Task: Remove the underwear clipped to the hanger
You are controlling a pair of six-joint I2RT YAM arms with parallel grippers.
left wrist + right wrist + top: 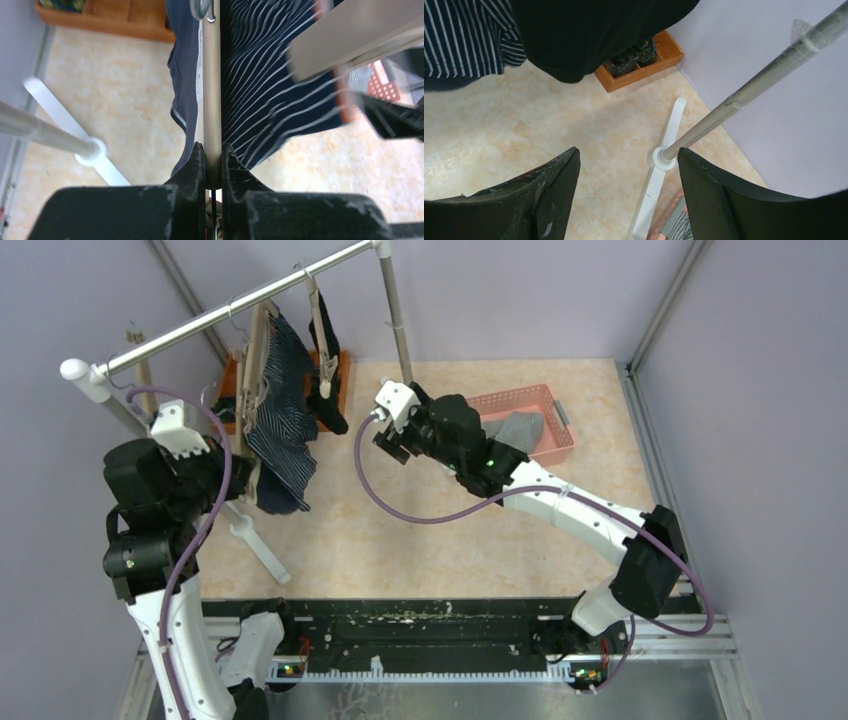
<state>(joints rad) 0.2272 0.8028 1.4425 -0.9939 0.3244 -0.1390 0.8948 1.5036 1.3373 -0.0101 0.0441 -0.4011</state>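
A navy-striped underwear (283, 410) hangs clipped to a beige hanger (256, 365) on the rack rail (230, 312). A black underwear (326, 365) hangs on a second hanger to its right. My left gripper (240, 472) is at the lower end of another hanger beside the first one. In the left wrist view it (212, 148) is shut on the hanger's beige bar (212, 95), with striped underwear (272, 75) to the right and plain navy cloth (185, 75) to the left. My right gripper (388, 443) is open and holds nothing. In its wrist view it (629, 156) sits below the black underwear (589, 35).
A salmon basket (548, 400) at the right holds grey cloth (520, 428). An orange wooden tray (663, 56) with dark socks sits at the back by the wall. The rack's pole (744, 95) and white foot (664, 160) stand close to my right gripper.
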